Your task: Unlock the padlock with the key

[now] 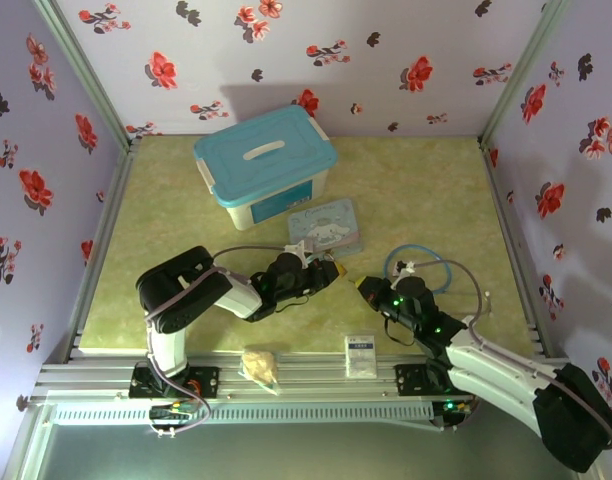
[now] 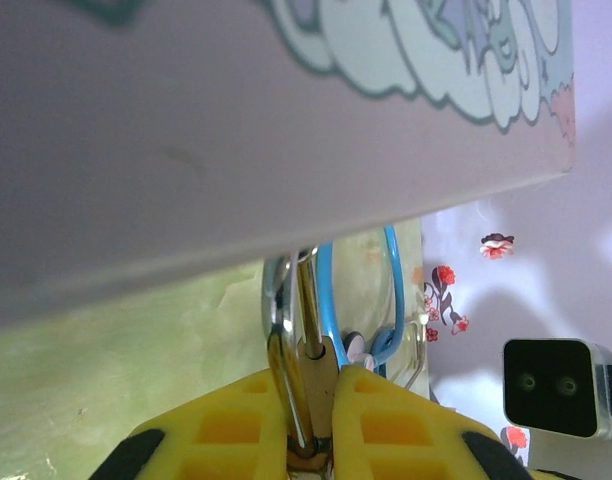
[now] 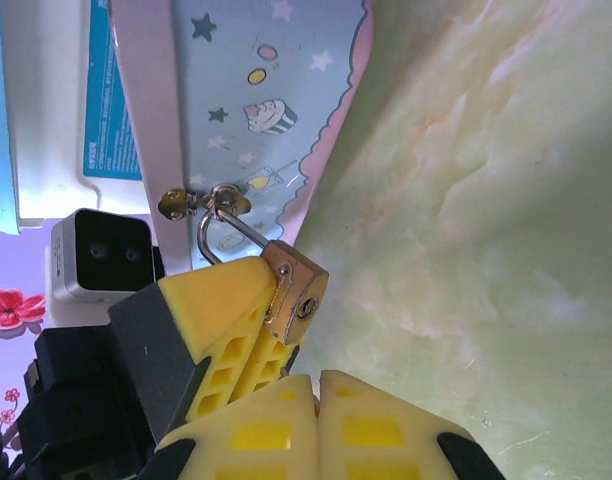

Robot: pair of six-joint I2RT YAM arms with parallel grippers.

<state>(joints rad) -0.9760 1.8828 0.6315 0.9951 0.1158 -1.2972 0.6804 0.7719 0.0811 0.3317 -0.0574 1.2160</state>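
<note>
Tabletop (image 1: 416, 190) is green, and on it lies the pale blue tin (image 1: 331, 222) with a cartoon on top. The left gripper (image 2: 317, 378) has its fingers clamped on the padlock (image 3: 298, 295). It is a tiny gold one, and it hangs by its thin silver loop (image 3: 214, 245) from the clasp (image 3: 226, 198) on the tin's edge. The right gripper (image 3: 316, 383) is near the padlock, with its fingers pressed together. I cannot see the key, so I cannot tell if it is pinched in there. The little keyhole (image 3: 304, 309) faces the right gripper. I think the job now is getting the key into that hole. To do it well, the left fingers should keep the padlock steady. The key tip should line up straight, slide in slowly, then turn gently.
</note>
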